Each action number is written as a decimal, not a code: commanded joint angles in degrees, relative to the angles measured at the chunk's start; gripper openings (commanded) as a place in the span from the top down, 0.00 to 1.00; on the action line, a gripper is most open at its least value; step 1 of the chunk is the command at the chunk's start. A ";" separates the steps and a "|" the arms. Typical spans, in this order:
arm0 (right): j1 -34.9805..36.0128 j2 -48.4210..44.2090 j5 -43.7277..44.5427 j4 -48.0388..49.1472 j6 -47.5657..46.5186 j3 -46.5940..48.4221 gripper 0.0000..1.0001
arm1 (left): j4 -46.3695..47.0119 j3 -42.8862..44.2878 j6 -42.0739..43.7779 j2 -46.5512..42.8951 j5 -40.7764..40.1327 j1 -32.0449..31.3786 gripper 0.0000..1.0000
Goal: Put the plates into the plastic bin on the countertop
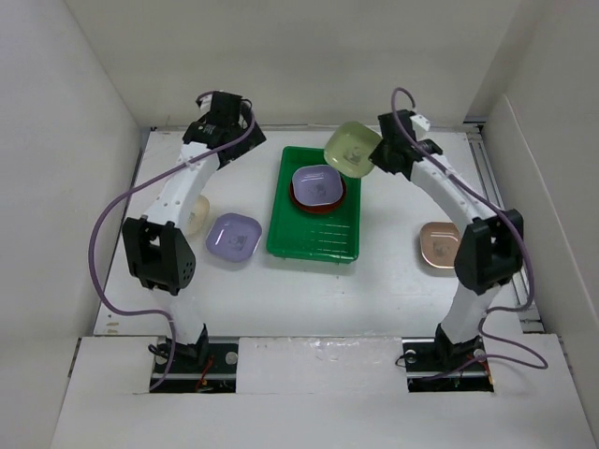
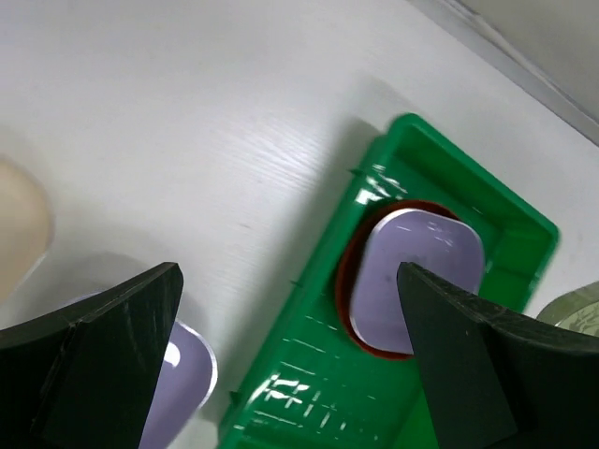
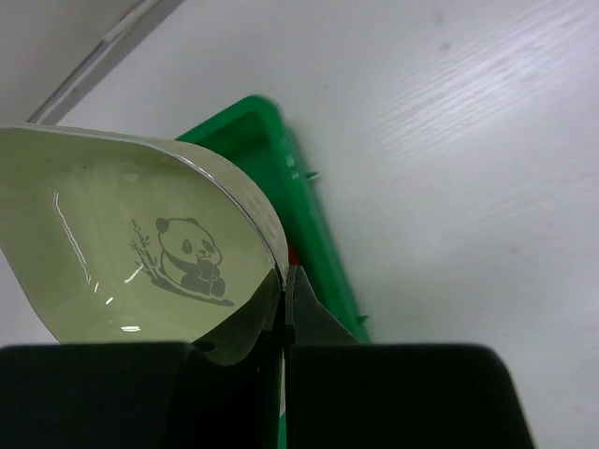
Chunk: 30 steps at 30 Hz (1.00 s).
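The green plastic bin [image 1: 284, 234] lies mid-countertop and holds a lavender plate [image 1: 317, 185] stacked on a red-orange plate [image 1: 298, 201]. My right gripper [image 1: 376, 157] is shut on the rim of the light green panda plate [image 1: 351, 148], held tilted in the air over the bin's far right corner; it fills the left part of the right wrist view [image 3: 140, 243]. My left gripper [image 1: 223, 117] is open and empty, high and left of the bin [image 2: 309, 374]. A second lavender plate [image 1: 233, 238], a cream plate [image 1: 197, 213] and a tan-pink plate [image 1: 438, 245] lie on the countertop.
White wall panels close in the countertop [image 1: 393, 281] on the left, back and right. A metal rail [image 1: 491, 178] runs along the right edge. My left arm's elbow [image 1: 159, 253] partly overhangs the cream plate.
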 commanded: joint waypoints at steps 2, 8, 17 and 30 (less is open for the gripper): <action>3.84 6.99 -4.65 0.38 -4.77 6.55 1.00 | -1.70 -4.02 -1.86 -7.32 -3.79 1.64 0.00; 6.03 16.40 -7.38 -3.80 -11.87 19.08 1.00 | -4.17 -11.04 1.13 -13.12 -8.97 2.16 0.00; 6.84 19.49 -7.55 -4.98 -19.00 22.64 0.93 | -4.18 -25.02 1.66 -22.70 -10.57 5.84 0.00; 10.08 1.69 -11.51 6.08 -20.59 8.69 0.00 | -1.01 -42.94 -8.24 -30.35 -5.20 22.20 0.00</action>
